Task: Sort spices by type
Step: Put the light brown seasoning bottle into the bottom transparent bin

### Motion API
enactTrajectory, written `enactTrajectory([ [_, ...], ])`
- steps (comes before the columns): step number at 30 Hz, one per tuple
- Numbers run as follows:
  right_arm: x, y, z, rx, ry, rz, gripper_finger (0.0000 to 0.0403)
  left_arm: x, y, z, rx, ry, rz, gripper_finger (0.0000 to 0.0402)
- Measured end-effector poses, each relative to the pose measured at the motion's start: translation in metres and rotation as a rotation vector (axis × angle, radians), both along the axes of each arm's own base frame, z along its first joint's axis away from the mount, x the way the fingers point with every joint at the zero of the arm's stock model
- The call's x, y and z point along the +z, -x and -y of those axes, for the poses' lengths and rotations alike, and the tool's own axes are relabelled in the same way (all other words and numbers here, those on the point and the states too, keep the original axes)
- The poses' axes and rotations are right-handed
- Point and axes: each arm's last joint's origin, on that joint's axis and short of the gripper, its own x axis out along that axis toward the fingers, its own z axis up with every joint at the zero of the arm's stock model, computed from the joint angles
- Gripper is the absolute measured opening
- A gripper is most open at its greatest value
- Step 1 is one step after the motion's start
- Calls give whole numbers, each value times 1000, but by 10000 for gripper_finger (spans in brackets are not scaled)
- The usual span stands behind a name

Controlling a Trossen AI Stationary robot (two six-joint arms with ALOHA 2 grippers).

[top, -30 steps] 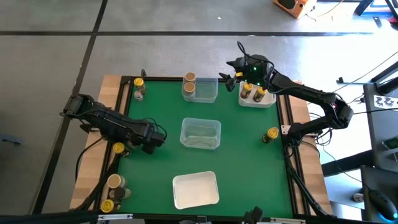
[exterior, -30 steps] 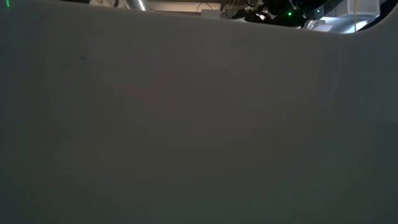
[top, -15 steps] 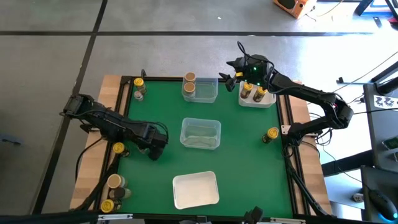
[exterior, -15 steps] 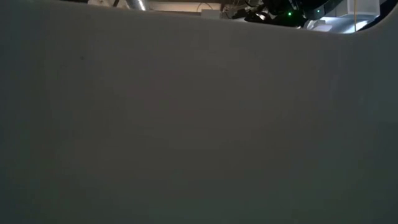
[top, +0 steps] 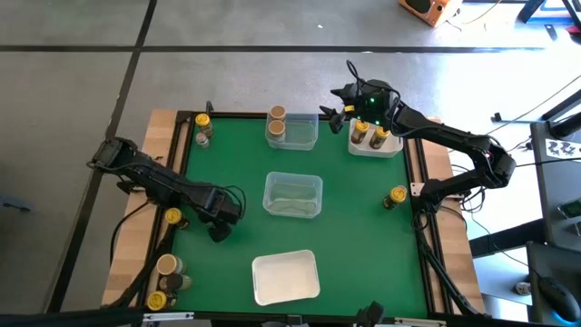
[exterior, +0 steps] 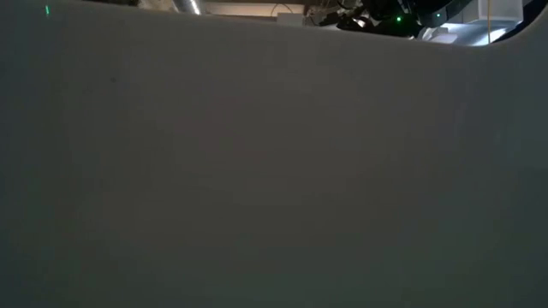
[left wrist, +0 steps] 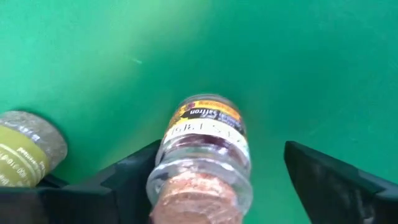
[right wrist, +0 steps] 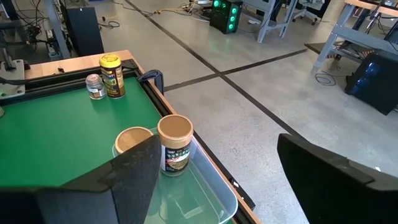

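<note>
The spices are small jars spread over the green mat (top: 363, 236). My left gripper (top: 221, 221) points down at the mat's left side, open. A small clear jar with a cork top and a saffron label (left wrist: 202, 158) stands upright on the mat between its fingers. In the high view the gripper hides this jar. A jar with a yellow-green label (left wrist: 25, 152) stands just beside it. My right gripper (top: 340, 111) waits open in the air at the far right, next to a clear tray (right wrist: 186, 186) holding two tan-topped jars (right wrist: 175, 143). My left gripper has one finger (left wrist: 124, 180) right beside the saffron jar's side (left wrist: 163, 165). Whether that finger touches the jar, I cannot tell. The other finger (left wrist: 329, 177) stands well clear of it. The fingers come from above and the jar stands upright on the mat.
An empty clear tray (top: 292, 194) sits mid-mat, a white tray (top: 286, 277) by the near edge, and a white tray with two jars (top: 375, 138) at the far right. Loose jars stand at the far left (top: 202, 127), near left (top: 166, 266) and right (top: 396, 196). The low view is blocked by a white wall (exterior: 274, 171).
My left gripper has moved a little toward the table's near edge, staying low over the mat. It has rolled about its downward-pointing axis. My right arm has kept still.
</note>
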Motion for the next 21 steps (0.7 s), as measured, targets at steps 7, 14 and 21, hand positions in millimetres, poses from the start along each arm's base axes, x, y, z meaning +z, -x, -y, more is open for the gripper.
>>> enactTrajectory([
  [7,0,0,0,0,0,0,319,0,1,-1,-33,-5,-7,214],
  [14,0,0,0,0,0,0,319,5,-1,0,-64,17,-12,183],
  [21,0,0,0,0,1,2,319,47,-19,-4,-126,-20,-11,183],
])
